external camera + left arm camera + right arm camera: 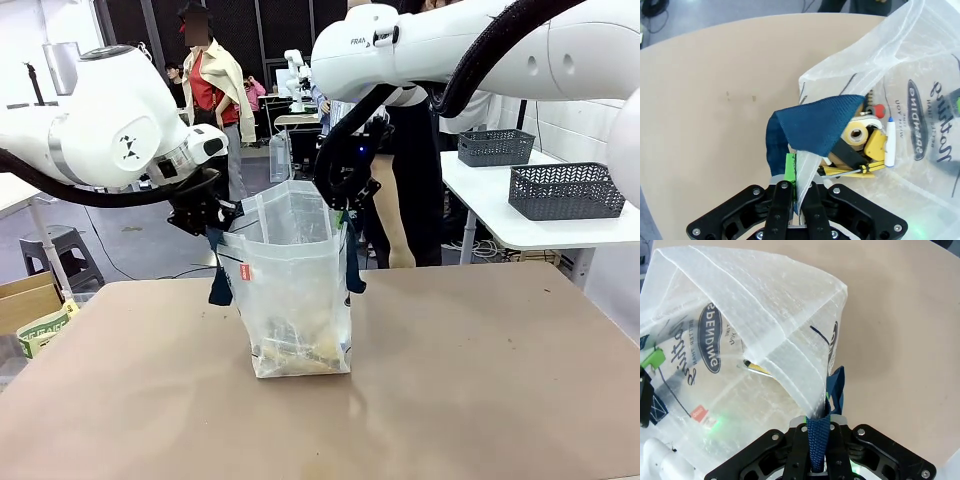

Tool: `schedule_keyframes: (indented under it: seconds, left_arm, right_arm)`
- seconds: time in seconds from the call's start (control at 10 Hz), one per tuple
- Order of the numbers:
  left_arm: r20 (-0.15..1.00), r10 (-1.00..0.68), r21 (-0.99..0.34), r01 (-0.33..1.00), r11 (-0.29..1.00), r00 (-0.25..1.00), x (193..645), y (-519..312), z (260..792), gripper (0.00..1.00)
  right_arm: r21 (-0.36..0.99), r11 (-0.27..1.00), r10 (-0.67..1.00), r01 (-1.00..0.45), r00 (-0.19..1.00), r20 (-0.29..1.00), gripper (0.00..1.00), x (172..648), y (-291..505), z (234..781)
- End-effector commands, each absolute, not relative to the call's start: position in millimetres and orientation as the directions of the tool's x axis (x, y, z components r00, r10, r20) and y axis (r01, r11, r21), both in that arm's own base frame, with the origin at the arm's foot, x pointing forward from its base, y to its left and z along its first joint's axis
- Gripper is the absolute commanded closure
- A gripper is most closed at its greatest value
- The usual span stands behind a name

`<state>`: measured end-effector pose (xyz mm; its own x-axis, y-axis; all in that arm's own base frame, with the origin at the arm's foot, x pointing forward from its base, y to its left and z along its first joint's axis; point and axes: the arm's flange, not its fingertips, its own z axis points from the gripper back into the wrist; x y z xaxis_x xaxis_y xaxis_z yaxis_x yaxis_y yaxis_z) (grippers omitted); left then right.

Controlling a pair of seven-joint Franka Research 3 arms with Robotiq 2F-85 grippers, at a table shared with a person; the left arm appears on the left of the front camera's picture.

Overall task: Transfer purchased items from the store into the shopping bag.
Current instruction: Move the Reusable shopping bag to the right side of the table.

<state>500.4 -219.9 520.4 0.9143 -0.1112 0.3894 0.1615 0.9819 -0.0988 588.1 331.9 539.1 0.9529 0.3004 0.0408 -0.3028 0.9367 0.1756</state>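
Bag [290, 290] stands between both grippers: left gripper [797, 170] clamps its rim film, right gripper [815, 425] clamps a strap [816, 437]. Film's thin, floppy, slippery (prob. light). Items [860, 142] lie below jaws; straps = safest hold.

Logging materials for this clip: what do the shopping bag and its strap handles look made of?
Shopping bag: thin translucent whitish plastic film, probably; the contents show through. Strap handles: navy woven fabric webbing, matte, with a visible weave.
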Motion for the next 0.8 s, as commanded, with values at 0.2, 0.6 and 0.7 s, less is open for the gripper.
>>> schedule_keyframes:
  seconds: [0.2, 0.6, 0.7]
  left_arm:
    - [0.299, -0.019, -0.236, 0.093, 0.967, 0.954, 516, -245, 518, 1.00]
    - [0.253, 0.025, -0.327, 0.062, 0.943, 0.967, 523, -265, 514, 1.00]
    - [0.236, 0.084, -0.332, 0.000, 0.943, 0.968, 528, -265, 515, 1.00]
  right_arm:
    - [0.196, 0.955, 0.230, -0.224, 0.973, -0.008, 1.00, 583, 348, 535]
    - [0.226, 0.956, 0.201, -0.189, 0.979, -0.035, 1.00, 586, 368, 531]
    - [0.235, 0.954, 0.204, -0.187, 0.977, -0.053, 1.00, 592, 371, 528]
